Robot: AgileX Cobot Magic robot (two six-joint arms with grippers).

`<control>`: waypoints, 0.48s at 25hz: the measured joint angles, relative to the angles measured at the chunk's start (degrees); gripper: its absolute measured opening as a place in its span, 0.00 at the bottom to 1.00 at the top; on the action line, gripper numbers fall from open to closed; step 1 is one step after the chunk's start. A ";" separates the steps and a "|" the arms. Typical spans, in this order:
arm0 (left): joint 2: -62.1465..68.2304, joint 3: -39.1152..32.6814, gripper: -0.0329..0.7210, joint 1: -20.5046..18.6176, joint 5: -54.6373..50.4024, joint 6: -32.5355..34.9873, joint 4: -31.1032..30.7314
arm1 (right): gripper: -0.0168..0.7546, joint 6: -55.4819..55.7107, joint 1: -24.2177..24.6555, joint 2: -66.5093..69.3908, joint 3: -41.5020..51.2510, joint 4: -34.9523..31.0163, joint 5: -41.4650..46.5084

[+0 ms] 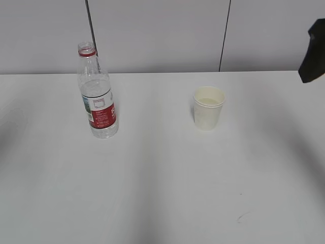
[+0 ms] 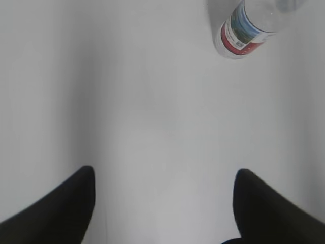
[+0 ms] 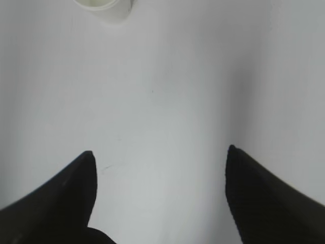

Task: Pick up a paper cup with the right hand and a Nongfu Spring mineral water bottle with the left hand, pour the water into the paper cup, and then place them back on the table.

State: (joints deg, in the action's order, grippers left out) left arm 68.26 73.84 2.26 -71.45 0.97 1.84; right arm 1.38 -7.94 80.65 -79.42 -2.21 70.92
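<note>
My left gripper (image 2: 163, 203) hangs above the white table (image 1: 162, 193) with its fingers spread wide, holding nothing; the Nongfu Spring mineral water bottle (image 1: 97, 94) stands upright and uncapped well ahead of it, on the table's left side. My right gripper (image 3: 160, 195) is likewise spread and empty, the paper cup (image 1: 208, 108) upright far beyond its tips, well apart from the bottle. Pale liquid shows inside the cup.

Exterior slants down; wrist views overlook table (image 1: 162, 193).
</note>
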 joint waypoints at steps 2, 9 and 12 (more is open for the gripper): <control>-5.34 -3.39 0.71 0.00 0.00 0.00 0.00 | 0.78 -0.04 0.00 -2.97 2.94 0.00 0.00; -22.02 -11.29 0.71 0.00 -1.03 0.00 2.62 | 0.78 -0.04 0.00 -14.21 14.55 -0.27 0.00; -27.03 -12.56 0.71 0.00 -1.13 -0.05 5.51 | 0.78 -0.04 0.00 -19.30 20.24 -0.81 0.05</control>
State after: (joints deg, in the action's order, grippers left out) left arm 41.23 61.28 2.26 -72.58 0.92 7.36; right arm 1.34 -7.94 61.35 -59.18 -3.03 70.97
